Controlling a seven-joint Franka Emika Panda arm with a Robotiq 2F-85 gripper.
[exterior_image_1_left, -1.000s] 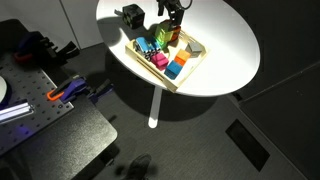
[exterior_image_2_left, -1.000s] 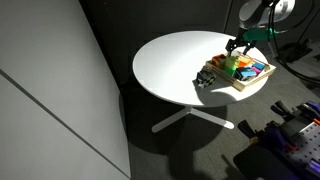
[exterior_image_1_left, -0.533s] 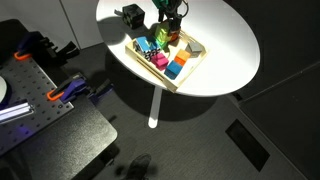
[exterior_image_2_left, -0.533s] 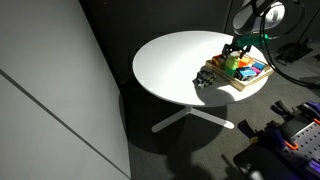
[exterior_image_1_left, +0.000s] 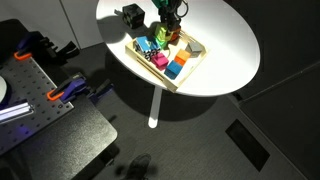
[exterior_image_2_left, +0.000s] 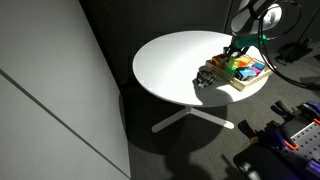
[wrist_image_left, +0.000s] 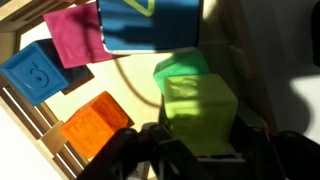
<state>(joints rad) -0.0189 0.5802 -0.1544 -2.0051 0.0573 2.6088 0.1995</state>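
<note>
In the wrist view a lime green block (wrist_image_left: 198, 110) sits between my gripper's (wrist_image_left: 200, 137) two dark fingers, which press on both its sides. Beside it lie an orange block (wrist_image_left: 95, 122), a small blue block (wrist_image_left: 35, 72), a magenta block (wrist_image_left: 78, 35) and a larger blue block (wrist_image_left: 150, 22), all inside a wooden tray (wrist_image_left: 25, 130). Both exterior views show the gripper (exterior_image_1_left: 168, 22) (exterior_image_2_left: 237, 50) lowered into the far end of the tray (exterior_image_1_left: 196, 60) (exterior_image_2_left: 247, 84) of coloured blocks on the round white table (exterior_image_1_left: 225, 40).
A black object (exterior_image_1_left: 131, 15) (exterior_image_2_left: 205, 77) stands on the table right beside the tray. The table has a single white pedestal leg (exterior_image_1_left: 154, 105). A dark workbench (exterior_image_1_left: 40, 110) with an orange-handled clamp (exterior_image_1_left: 65, 92) stands close by, lower than the table.
The gripper has come down a little into the tray and its fingers, wide apart a second ago, have shut on the green block.
</note>
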